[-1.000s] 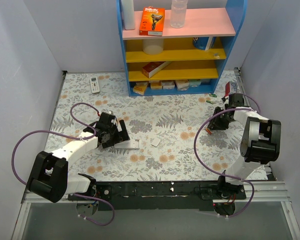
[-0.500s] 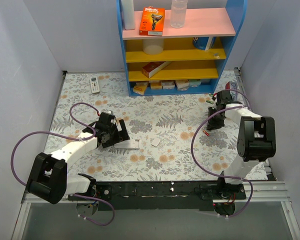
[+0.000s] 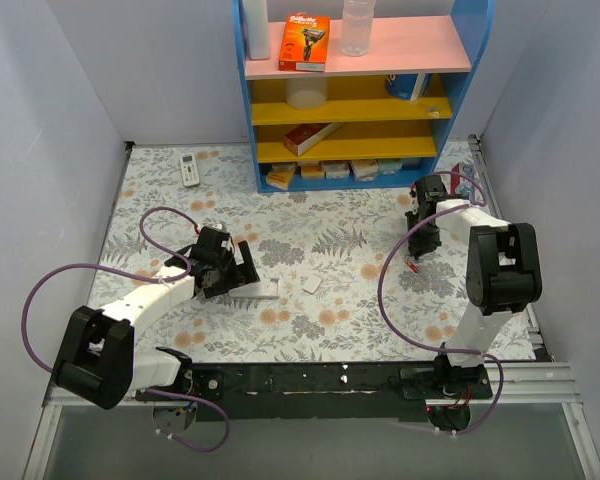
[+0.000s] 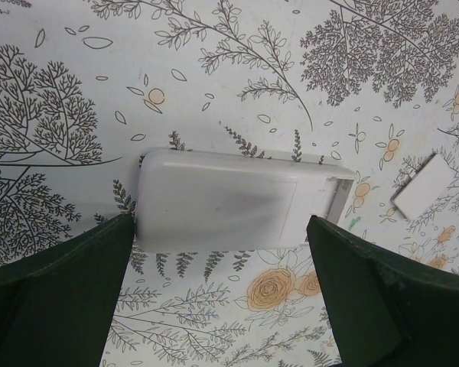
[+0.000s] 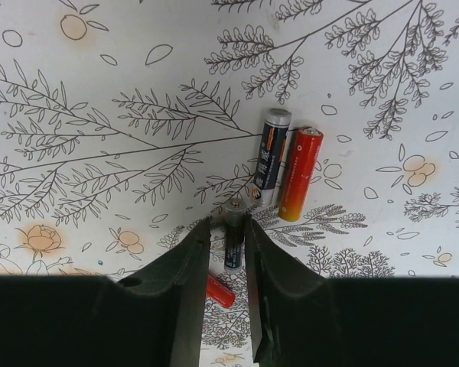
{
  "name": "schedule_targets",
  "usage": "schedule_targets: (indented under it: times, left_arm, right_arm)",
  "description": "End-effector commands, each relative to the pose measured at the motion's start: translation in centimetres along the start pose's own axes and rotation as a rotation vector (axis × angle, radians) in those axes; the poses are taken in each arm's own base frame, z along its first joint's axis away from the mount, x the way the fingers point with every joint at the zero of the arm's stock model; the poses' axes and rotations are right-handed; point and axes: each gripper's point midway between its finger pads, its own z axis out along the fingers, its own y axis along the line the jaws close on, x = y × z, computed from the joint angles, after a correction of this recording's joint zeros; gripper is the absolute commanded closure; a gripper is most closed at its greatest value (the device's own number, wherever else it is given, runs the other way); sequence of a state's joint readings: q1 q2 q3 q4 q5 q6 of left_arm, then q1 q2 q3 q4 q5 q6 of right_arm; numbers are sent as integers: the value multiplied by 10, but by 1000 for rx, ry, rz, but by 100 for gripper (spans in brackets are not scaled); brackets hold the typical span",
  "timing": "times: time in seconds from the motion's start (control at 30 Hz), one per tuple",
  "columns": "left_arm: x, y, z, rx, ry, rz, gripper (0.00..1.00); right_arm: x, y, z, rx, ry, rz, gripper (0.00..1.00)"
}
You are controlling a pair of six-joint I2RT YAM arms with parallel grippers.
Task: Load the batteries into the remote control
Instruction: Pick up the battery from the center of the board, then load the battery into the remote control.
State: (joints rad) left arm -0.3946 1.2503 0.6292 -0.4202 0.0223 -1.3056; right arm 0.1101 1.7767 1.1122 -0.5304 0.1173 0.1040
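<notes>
Task early, we judge: remote control (image 4: 229, 200) flat on tabletop (image 4: 214, 61), compartment end uncovered, no cell visible inside, loose cover (image 4: 422, 186) near. All loading left. Wide left end effector (image 4: 222, 264) straddles remote, wrist pitched down. Right arm reaches over right side. We see right end effector (image 5: 228, 243) narrow, closing on dark cell (image 5: 233, 245), other batteries (image 5: 299, 174) lying close by.
</notes>
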Motion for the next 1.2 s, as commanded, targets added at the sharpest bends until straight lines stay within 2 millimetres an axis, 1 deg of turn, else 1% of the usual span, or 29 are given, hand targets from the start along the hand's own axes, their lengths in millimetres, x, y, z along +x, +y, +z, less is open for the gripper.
schedule_targets:
  times: [0.0, 0.17, 0.2, 0.27, 0.37, 0.43, 0.47, 0.53, 0.57, 0.63, 0.67, 0.7, 0.77, 0.8, 0.87, 0.9, 0.93, 0.97, 1.0, 1.03, 1.07, 1.1, 1.17]
  left_arm:
    - [-2, 0, -5, 9, -20, 5, 2]
    - [0, 1, -4, 8, -11, 0, 2]
    - [1, 1, -3, 8, -9, 0, 2]
    - [3, 1, -3, 10, -1, 0, 2]
    - [4, -1, -2, 20, 8, -1, 2]
    - [6, -2, -2, 25, 14, -4, 2]
    - [7, -3, -2, 34, 21, -6, 2]
    - [7, -5, -2, 42, 26, -9, 2]
    - [9, -6, -1, 47, 32, -12, 2]
    - [12, -10, -1, 69, 53, -15, 2]
    - [12, -12, -1, 80, 57, -24, 2]
    - [15, -16, -1, 98, 72, -27, 2]
    - [15, -22, -1, 122, 83, -41, 2]
    - [15, -25, -1, 135, 89, -44, 2]
    - [17, -31, -2, 167, 106, -55, 2]
    - [17, -33, -2, 175, 111, -63, 2]
    - [18, -37, -3, 195, 119, -64, 2]
    - [19, -38, -3, 199, 122, -65, 2]
    - [19, -38, -3, 202, 123, -71, 2]
    - [18, -38, -3, 201, 117, -72, 2]
    - [16, -39, -5, 205, 104, -72, 2]
    - [16, -37, -6, 200, 96, -71, 2]
    - [11, -33, -7, 179, 62, -63, 2]
  right_arm:
    - [-2, -2, 7, 34, 18, -18, 68]
    - [-4, -1, 8, 33, 19, -22, 69]
    - [-4, -1, 7, 33, 19, -23, 75]
    - [-4, 0, 6, 32, 16, -27, 84]
    - [-8, 4, -1, 22, -4, -37, 94]
    - [-12, 11, -5, 4, -18, -45, 97]
    - [-15, 14, -11, -6, -32, -46, 98]
    - [-20, 27, -19, -36, -54, -55, 99]
    - [-24, 33, -27, -58, -78, -56, 99]
    - [-27, 58, -36, -126, -108, -61, 99]
    - [-30, 68, -45, -153, -138, -65, 99]
    - [-28, 86, -51, -186, -150, -70, 99]
    - [-29, 110, -60, -238, -194, -80, 99]
    - [-22, 135, -67, -299, -196, -112, 99]
    - [-19, 164, -76, -379, -227, -100, 99]
    - [-12, 185, -83, -420, -240, -127, 99]
    - [-12, 200, -87, -463, -262, -121, 99]
    - [-11, 212, -94, -492, -283, -135, 99]
    - [-4, 229, -100, -528, -291, -167, 99]
    - [-3, 239, -104, -551, -303, -173, 99]
    - [-6, 251, -110, -583, -341, -186, 99]
    - [1, 265, -115, -614, -352, -216, 99]
    - [-1, 285, -123, -665, -399, -241, 99]
